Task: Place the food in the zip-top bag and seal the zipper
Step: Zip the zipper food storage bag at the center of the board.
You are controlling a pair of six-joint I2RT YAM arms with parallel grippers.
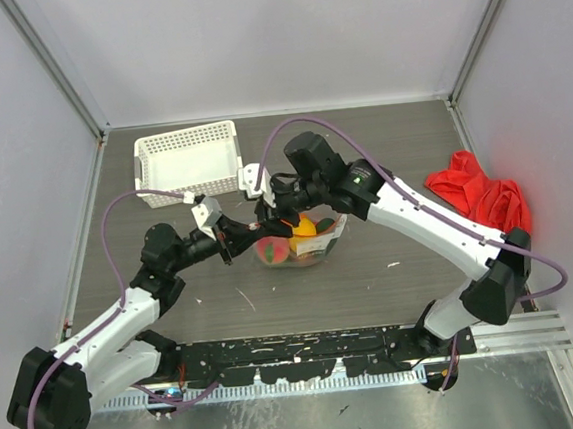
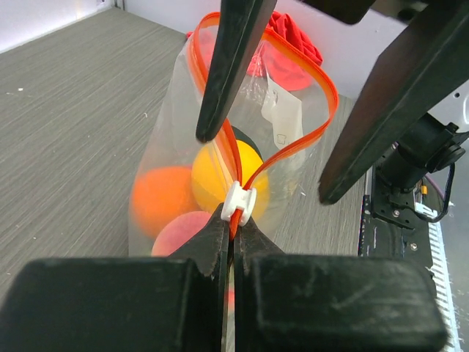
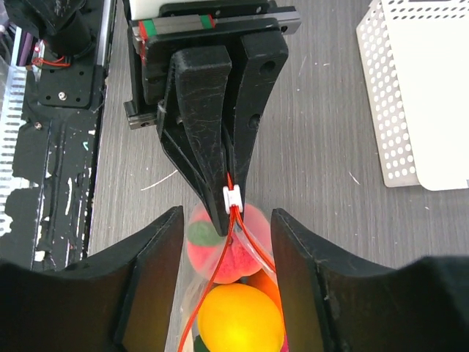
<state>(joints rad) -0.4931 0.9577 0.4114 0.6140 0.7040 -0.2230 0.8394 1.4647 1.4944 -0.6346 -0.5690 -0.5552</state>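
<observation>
No readable text, brand or number in any view, white sticker (image 2: 282,111) on the clear wall of the zip-top bag (image 2: 174,125), faint small mark on it, too blurred to make out

One camera sits high up behind both arms and looks down on the whole table (image 1: 400,134) from far off. One rides on the left wrist and looks out past the left gripper (image 2: 233,220). It is very close to the zip-top bag (image 2: 168,147) just ahead and faces the right gripper (image 2: 270,165). One rides on the right wrist and looks down past the right gripper, back at the left gripper. All three see the bag and both grippers.
</observation>
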